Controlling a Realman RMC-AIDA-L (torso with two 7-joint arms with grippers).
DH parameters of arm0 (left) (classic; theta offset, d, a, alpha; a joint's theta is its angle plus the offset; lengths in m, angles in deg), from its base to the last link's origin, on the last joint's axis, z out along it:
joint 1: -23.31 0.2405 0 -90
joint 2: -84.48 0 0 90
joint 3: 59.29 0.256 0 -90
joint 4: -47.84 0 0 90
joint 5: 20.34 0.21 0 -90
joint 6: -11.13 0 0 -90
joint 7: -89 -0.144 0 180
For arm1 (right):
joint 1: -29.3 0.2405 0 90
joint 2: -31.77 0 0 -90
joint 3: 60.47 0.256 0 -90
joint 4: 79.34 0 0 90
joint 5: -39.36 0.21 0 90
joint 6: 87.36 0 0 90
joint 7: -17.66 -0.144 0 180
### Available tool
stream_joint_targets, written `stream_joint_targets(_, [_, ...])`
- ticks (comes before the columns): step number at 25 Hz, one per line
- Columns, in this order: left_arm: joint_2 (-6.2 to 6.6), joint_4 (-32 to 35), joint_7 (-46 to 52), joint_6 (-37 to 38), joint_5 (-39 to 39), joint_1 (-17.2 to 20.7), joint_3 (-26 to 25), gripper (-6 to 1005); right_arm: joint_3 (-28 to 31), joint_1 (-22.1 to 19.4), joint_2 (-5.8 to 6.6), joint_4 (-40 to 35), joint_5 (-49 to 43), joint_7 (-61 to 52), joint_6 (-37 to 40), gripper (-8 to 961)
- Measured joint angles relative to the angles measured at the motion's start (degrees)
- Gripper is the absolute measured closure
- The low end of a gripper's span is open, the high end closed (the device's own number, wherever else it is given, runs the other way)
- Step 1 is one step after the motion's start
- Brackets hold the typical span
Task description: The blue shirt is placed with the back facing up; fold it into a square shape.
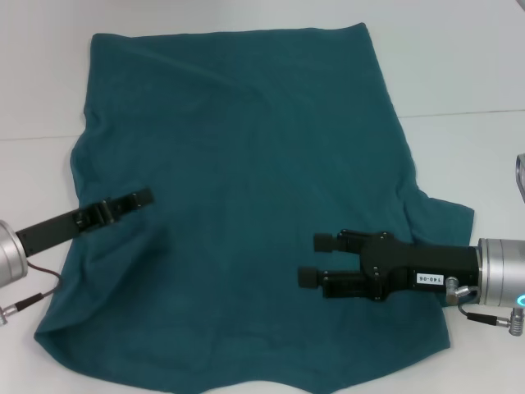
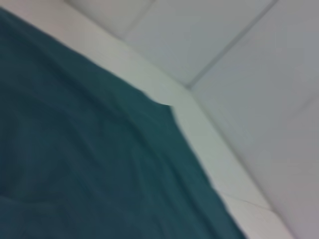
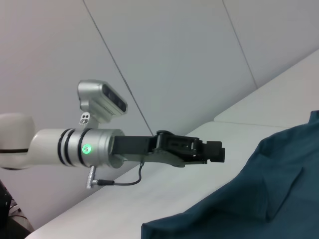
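The blue shirt lies spread flat on the white table. My right gripper hovers at four o'clock, fingers wide to pinch fabric; my left gripper hovers at nine o'clock, nearly closed.

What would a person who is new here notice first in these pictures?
The blue shirt fills most of the white table, spread flat. The right gripper is above its near right part, open. The left gripper reaches in over the shirt's left side.
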State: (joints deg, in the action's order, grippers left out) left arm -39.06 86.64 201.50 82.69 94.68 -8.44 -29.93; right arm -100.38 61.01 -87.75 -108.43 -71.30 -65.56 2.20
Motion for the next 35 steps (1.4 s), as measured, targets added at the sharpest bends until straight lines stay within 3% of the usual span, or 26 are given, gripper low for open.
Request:
stream_joint_targets(4, [-0.19,-0.41,-3.26,4.55,-1.29,0.48,-0.26,761,0.02,-0.04,0.00,0.00,0.00,0.00,-0.01,112])
stream_joint_targets(14, [0.46,0.39,-7.60,3.45,-0.97,2.88,-0.44,399,0.48,-0.08,0.46,-0.29,0.23,-0.59,0.34,124])
stream_joint_targets(18, [0.87,0.78,-8.38,3.11,-0.97,4.18,-0.48,195,0.58,-0.08,0.89,-0.45,0.31,-1.42,0.47,129])
stream_joint_targets(20, [0.88,0.88,-8.99,3.38,-1.16,4.70,-0.48,173,0.60,-0.07,1.23,-0.55,0.33,-2.57,0.53,131])
stream_joint_targets(24, [0.37,0.70,-13.62,6.65,-1.32,5.09,-0.43,128,0.54,-0.04,2.73,-1.01,0.24,-7.51,0.38,136])
stream_joint_targets(29, [-0.22,-1.05,-23.51,12.79,-1.34,4.83,1.22,109,0.17,-0.95,6.17,-1.36,-0.01,-13.83,0.66,142])
stream_joint_targets(33, [-0.34,-1.74,-31.89,16.38,-1.04,4.70,5.99,112,0.39,-2.44,8.50,-2.17,-0.08,-18.95,0.55,147])
stream_joint_targets(35, [-0.43,-1.76,-34.97,16.56,-0.96,4.90,8.19,112,0.41,-2.82,8.88,-2.60,-0.12,-20.26,0.39,150])
